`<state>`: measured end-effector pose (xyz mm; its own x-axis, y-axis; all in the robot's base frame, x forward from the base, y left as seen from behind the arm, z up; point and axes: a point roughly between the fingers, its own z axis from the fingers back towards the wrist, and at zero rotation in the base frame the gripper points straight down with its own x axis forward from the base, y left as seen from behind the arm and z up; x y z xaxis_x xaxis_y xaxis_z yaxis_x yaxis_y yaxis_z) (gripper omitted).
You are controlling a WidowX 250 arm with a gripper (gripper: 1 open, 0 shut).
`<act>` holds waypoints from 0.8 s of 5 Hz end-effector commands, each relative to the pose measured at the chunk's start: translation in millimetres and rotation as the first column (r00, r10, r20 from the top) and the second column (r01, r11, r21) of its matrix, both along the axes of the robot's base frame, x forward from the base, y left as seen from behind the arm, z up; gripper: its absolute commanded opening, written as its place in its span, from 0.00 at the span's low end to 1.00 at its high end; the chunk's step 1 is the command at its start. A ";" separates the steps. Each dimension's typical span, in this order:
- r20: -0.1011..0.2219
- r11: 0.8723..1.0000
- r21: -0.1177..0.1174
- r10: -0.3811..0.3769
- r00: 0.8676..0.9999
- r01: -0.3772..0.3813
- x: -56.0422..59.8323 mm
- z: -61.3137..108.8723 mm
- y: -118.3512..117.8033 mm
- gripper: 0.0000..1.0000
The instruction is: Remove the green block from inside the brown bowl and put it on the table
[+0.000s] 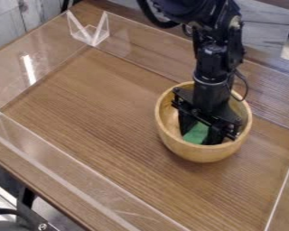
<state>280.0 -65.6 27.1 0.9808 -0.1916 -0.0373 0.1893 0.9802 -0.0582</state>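
The brown bowl (202, 152) stands on the right part of the table (98, 99). Inside it lies the green block (197, 135), only its left end showing below the black fingers. My gripper (206, 128) points straight down into the bowl, its fingers low inside and closed around the block. The rest of the block is hidden behind the fingers.
Clear acrylic walls (39, 63) run along the table's edges. A folded clear acrylic piece (89, 27) stands at the back left corner. Bare wood lies to the left of and in front of the bowl.
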 end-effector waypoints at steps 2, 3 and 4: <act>0.005 1.000 -0.021 0.001 1.000 -0.001 1.2 12.4 -3.1 0.00; -0.009 1.000 -0.026 0.004 1.000 -0.005 -0.4 14.3 -4.4 0.00; -0.022 1.000 -0.031 0.007 1.000 -0.008 -1.6 16.0 -5.7 0.00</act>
